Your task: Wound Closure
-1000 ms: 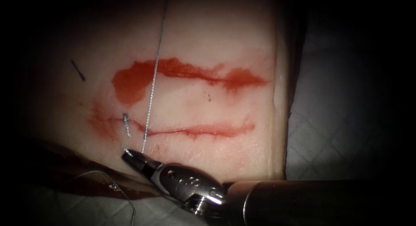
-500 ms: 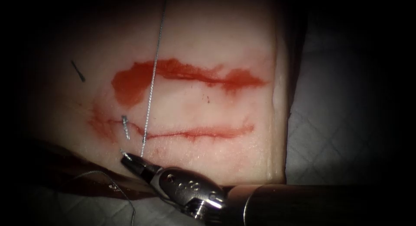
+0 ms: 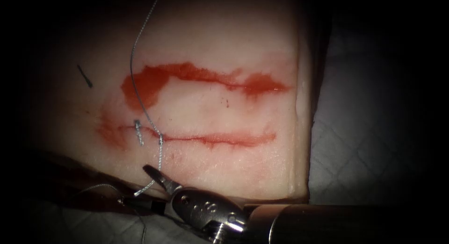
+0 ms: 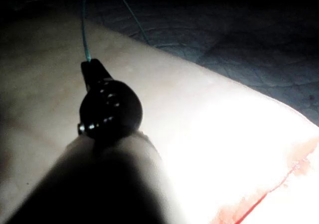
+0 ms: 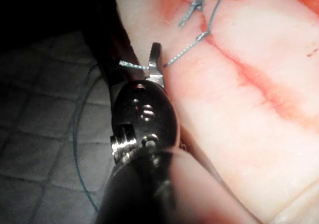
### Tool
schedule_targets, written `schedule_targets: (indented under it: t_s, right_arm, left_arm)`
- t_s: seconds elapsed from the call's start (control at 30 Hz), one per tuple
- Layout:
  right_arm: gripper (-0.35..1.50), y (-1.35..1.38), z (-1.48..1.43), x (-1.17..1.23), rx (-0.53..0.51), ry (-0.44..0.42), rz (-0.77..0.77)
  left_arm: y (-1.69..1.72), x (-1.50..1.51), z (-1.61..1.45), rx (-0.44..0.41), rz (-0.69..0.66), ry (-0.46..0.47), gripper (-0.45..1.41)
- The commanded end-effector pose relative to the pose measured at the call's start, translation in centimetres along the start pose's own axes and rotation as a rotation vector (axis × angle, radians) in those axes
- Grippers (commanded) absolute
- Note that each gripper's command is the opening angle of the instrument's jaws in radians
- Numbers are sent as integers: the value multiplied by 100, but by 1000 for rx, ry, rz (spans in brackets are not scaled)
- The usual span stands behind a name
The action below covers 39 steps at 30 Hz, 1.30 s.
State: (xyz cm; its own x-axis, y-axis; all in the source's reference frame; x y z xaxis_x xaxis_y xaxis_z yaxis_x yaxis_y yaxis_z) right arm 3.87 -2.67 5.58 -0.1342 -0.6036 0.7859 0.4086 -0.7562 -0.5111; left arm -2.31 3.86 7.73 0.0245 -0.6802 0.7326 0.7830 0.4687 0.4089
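— Where is your thread [image 3: 160,148]?
— It crosses the cut [image 3: 220,140] near its left end, just beside a short stitch [image 3: 138,132]. Its loose end lies between your right tool's [image 3: 134,184] jaws, which stand apart and grip nothing, at the tissue's [image 3: 224,38] near edge.
— And your left tool [image 4: 91,67]?
— Clamped on the thread's long strand, over the tissue

endoscope looks down from the front at the cut [image 3: 210,140]; both wrist views sit close, sharing that tissue [image 4: 199,134].
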Motion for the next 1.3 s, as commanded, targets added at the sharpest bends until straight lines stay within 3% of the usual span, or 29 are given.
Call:
schedule_targets:
  t_s: [0.03,0.23,0.4,0.43,0.47,0.5,0.53,0.57,0.77,0.87,0.9,0.97,1.0,1.03,1.1,1.3]
  right_arm:
    - [124,-2,2,-7,1,-34,11]
    - [135,-16,-17,-44,-10,-153,52]
    - [129,-29,-40,-87,-16,-231,95]
    - [116,-32,-42,-95,-13,-238,103]
    - [57,-35,-43,-102,-13,-241,140]
    - [14,-40,-42,-111,-27,-236,307]
    - [-20,-43,-40,-116,-27,-234,358]
    - [-35,-45,-37,-118,-22,-235,360]
    - [-35,-47,5,-89,-2,-248,359]
    - [-35,-49,47,-65,13,-259,378]
    - [-6,-49,59,-60,21,-263,373]
    - [27,-52,72,-54,26,-266,368]
    - [69,-54,77,-52,29,-267,366]
    - [84,-56,80,-50,31,-268,364]
    - [96,-60,82,-46,34,-266,362]
    - [106,-75,85,-45,127,-291,372]
  left_arm:
    - [-2,0,-1,7,-6,-8,-45]
    - [-13,-6,-56,35,-66,-56,-45]
    - [-36,-29,-86,85,-139,-130,-45]
    - [-42,-33,-92,103,-167,-140,-45]
    - [-52,-39,-98,119,-190,-151,-45]
    - [-60,-45,-104,139,-213,-166,-45]
    - [-69,-50,-109,155,-236,-178,-45]
    - [-77,-56,-114,167,-247,-185,-45]
    - [-132,-85,-148,240,-312,-228,-45]
    - [-157,-81,-168,284,-347,-226,-45]
    - [-161,-78,-171,294,-363,-224,-45]
    - [-166,-70,-179,317,-387,-222,-45]
    - [-169,-63,-184,329,-394,-223,-45]
    - [-170,-57,-188,338,-408,-222,-45]
    - [-173,-44,-196,359,-428,-221,-45]
    - [-173,-17,-218,400,-473,-204,-45]
